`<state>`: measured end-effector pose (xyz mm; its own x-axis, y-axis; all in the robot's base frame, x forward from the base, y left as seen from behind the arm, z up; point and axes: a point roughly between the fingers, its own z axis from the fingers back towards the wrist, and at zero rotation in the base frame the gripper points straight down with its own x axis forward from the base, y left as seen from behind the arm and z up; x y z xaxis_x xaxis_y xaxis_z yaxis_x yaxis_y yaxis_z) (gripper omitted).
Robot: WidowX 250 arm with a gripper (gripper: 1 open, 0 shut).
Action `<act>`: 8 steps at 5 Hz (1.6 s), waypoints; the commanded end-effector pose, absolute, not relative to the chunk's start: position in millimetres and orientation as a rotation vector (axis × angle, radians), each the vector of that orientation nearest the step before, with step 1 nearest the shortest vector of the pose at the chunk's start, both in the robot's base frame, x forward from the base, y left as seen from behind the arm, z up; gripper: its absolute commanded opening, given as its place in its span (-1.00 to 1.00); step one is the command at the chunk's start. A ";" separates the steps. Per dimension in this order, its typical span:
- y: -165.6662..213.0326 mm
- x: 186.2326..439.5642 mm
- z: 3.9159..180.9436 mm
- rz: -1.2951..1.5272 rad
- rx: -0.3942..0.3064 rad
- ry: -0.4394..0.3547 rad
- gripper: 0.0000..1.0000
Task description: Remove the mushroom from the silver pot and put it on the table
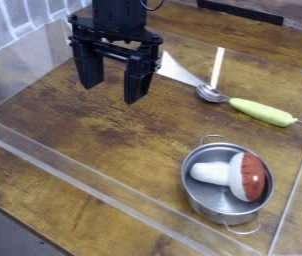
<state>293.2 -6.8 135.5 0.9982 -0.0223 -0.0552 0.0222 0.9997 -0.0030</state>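
The mushroom [234, 175], with its white stem and reddish-brown cap, lies on its side inside the silver pot [205, 198] at the lower right of the table [100, 120]. My gripper [111, 84] hangs open and pointing down over the table's upper left part, well away from the pot, with nothing between its black fingers [136, 85].
A silver spoon [214, 88] with a yellow-green handle lies at the right, behind the pot. Clear acrylic walls [60, 165] border the table at the front and left.
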 end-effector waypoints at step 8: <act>-138.2 340.1 63.4 -0.408 0.030 -0.166 1.00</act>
<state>334.5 -143.0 49.0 0.9047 -0.4120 0.1085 0.4080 0.9112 0.0578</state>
